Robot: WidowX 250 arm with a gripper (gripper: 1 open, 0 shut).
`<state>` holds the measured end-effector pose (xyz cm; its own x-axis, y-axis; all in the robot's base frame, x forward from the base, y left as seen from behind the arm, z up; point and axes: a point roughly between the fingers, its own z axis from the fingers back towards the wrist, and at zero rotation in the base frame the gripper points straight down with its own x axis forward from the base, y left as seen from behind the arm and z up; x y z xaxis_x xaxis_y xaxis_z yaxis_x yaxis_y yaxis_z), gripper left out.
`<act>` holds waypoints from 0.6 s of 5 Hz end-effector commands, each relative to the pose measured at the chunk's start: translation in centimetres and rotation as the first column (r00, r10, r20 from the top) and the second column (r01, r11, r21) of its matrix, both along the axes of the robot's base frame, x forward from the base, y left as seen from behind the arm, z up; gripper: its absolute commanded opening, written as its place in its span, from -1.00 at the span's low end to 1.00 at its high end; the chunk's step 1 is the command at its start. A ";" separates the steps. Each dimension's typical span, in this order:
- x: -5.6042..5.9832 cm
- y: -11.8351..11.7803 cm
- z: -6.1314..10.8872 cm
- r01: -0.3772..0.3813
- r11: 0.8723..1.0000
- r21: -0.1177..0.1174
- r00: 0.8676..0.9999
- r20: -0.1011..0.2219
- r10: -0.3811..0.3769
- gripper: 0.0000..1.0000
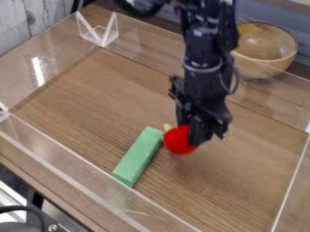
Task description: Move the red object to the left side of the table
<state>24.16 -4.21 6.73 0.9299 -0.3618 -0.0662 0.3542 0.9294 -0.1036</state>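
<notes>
The red object (179, 140), a small round bright-red toy, hangs just above the brown wood-grain table (97, 100), held at the tip of my gripper (189, 136). My gripper is shut on it, pointing down from the black arm (206, 54). The toy's green top is mostly hidden by the fingers. It sits right of the table's middle, beside the upper end of the light-green block (140, 155).
The flat light-green block lies diagonally near the front. A round wooden bowl (264, 45) stands at the back right, outside the clear acrylic walls (54, 154). A clear folded stand (97, 30) is at the back left.
</notes>
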 end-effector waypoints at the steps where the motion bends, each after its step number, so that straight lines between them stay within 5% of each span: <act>1: 1.9 0.3 3.0 -0.039 0.999 -0.023 0.994 0.098 0.041 -1.00; 3: 2.3 1.0 4.5 -0.085 0.995 -0.054 0.988 0.123 0.091 -1.00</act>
<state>25.72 -3.29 9.29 0.9586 -0.2848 -0.0075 0.2816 0.9513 -0.1250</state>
